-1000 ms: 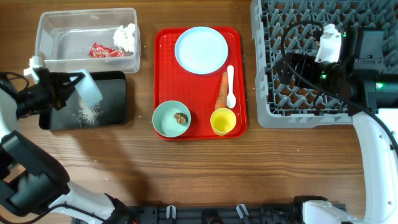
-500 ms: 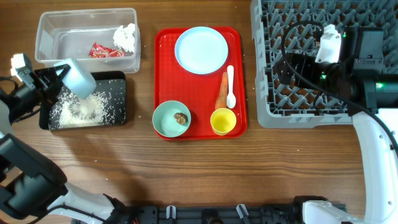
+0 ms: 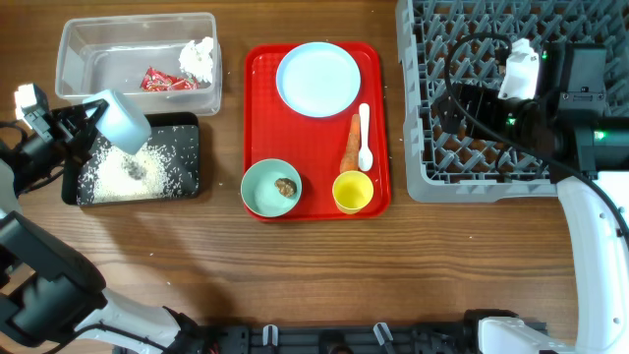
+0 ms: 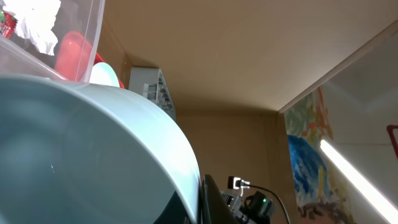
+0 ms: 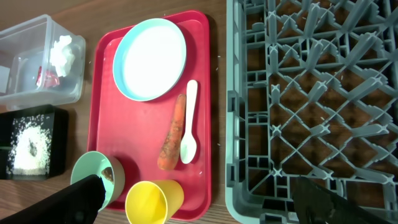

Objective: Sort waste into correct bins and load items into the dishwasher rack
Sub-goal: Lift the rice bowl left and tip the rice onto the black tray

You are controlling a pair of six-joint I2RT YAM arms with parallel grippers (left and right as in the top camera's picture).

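More rice (image 3: 133, 169) covers black tray (image 3: 196, 147), under bowl (image 3: 125, 122) tipped by left hand (image 3: 86, 120).

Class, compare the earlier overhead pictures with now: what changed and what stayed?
The left hand, shut on the tilted pale blue bowl, pulled back slightly, and rice poured out, now spread over the black tray. Everything on the red tray and the open right hand stayed put.

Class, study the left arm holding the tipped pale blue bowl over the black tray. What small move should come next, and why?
Probably tip the pale blue bowl upright and lift it away from the black tray: the rice lies spread in the tray, the bowl looks empty, and the left claw is shut on it, ready for the grey rack.
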